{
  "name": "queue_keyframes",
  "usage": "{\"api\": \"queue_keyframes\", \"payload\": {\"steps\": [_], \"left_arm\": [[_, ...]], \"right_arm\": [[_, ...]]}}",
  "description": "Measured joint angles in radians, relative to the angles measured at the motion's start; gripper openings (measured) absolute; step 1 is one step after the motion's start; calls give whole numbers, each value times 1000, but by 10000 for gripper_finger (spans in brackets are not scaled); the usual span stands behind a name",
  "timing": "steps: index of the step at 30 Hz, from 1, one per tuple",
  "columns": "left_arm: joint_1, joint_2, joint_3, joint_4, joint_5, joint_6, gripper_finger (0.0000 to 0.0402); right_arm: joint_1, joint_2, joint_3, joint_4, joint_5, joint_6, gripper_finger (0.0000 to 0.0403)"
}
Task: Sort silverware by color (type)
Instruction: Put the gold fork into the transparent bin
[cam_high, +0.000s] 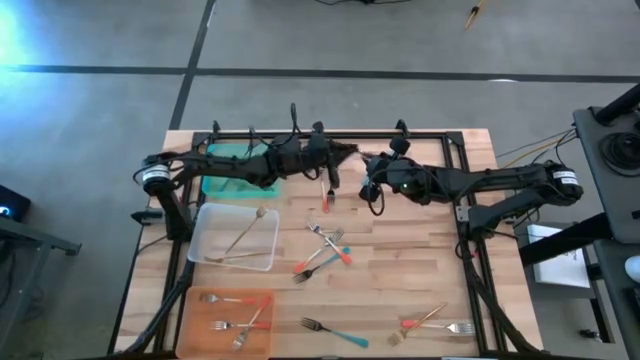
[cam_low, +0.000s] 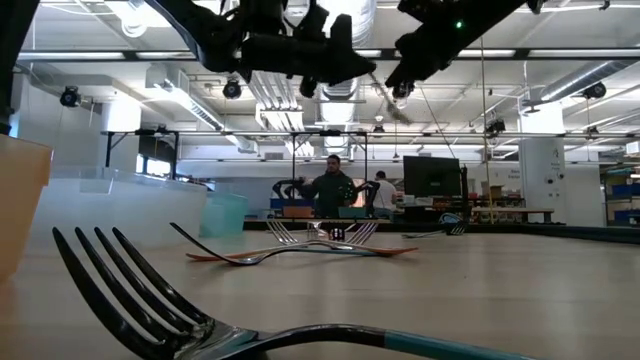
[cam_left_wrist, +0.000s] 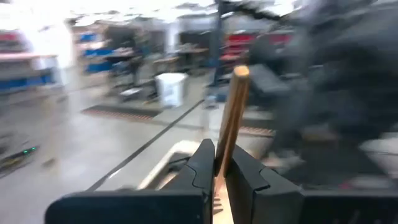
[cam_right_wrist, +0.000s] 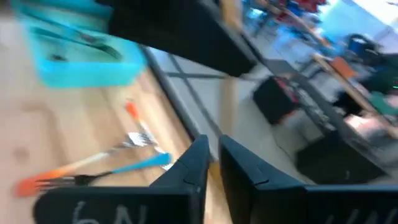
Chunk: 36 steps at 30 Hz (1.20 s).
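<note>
Both arms meet up near the top centre of the high view, above the wooden desk (cam_high: 400, 280). Left claw (cam_left_wrist: 217, 177) is clamped tight on a fork (cam_left_wrist: 230, 118) w/ a tan-orange handle, handle sticking up between the fingers; in the high view a different fork (cam_high: 326, 196), a coral one, lies on the desk just below the claw (cam_high: 330, 180). Right claw (cam_right_wrist: 213, 163) sits close beside it (cam_high: 372, 185), fingers nearly together w/ a thin gap, nothing visibly held. Rest of the silverware is spread over the desk: a crossed pile of teal and coral forks (cam_high: 325, 250) mid-frame, one teal-handled fork (cam_high: 335, 330) at bottom centre, a coral and a gold one (cam_high: 435, 322) at bottom right. Clear tray (cam_high: 236, 237) at left holds gold forks, orange tray (cam_high: 228, 318) at bottom left holds coral ones, teal-green tray (cam_high: 225, 170) at upper left sits partly under the left arm. Low view: big dark tines of the teal fork (cam_low: 150, 295) up front, the pile (cam_low: 300, 250) farther back, people standing way off in the room.
</note>
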Motion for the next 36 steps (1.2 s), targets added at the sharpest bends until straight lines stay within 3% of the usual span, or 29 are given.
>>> {"api": "queue_keyframes", "payload": {"steps": [8,18,28,36], "left_arm": [[37,-108,-1,-289,-63,62,2],[21,-436,-1,-1104,-67,109,2],[-124,-813,-1,-1695,-165,-205,2],[-287,-852,-47,-1978,-240,-501,2]], "right_arm": [[6,-25,27,-140,-32,52,74],[6,-38,50,-520,-138,349,78],[6,-36,31,-661,-136,491,79],[6,-36,28,-661,-136,495,76]]}}
